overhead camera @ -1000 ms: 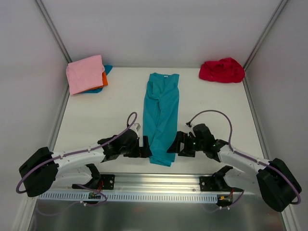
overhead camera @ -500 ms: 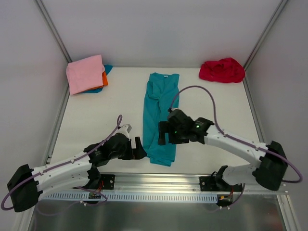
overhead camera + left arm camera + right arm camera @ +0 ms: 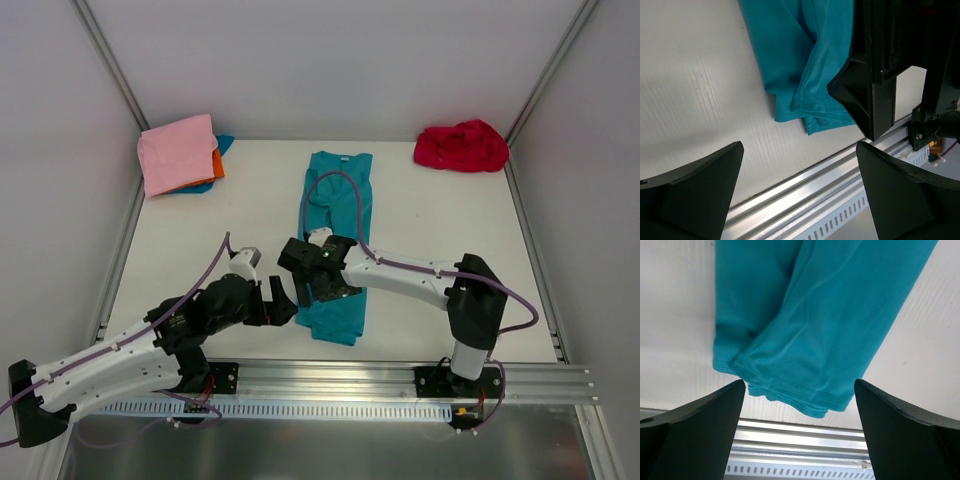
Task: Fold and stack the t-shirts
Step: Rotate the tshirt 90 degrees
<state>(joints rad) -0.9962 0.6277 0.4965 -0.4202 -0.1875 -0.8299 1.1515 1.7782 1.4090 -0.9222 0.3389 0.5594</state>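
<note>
A teal t-shirt [image 3: 336,215], folded into a long strip with its white neck label at the far end, lies in the middle of the table. My right gripper [image 3: 322,290] hovers open over its near end, and the hem [image 3: 805,400] shows between the fingers [image 3: 695,432]. My left gripper [image 3: 279,301] is open just left of that hem, holding nothing. In the left wrist view the teal t-shirt [image 3: 790,60] lies ahead beside the right gripper's black body [image 3: 880,70]. A pink t-shirt [image 3: 178,152] tops an orange one [image 3: 216,164] and a blue one [image 3: 198,187] at the far left. A crumpled red t-shirt [image 3: 462,145] sits far right.
A metal rail [image 3: 330,378] runs along the table's near edge, close under both grippers and seen as the rail [image 3: 800,440] in the right wrist view. White walls enclose the table on three sides. The right arm's cable [image 3: 335,185] loops over the teal shirt.
The right arm has swung left from beside the teal shirt to over its near end. The left arm has risen. Both grippers stayed open.
</note>
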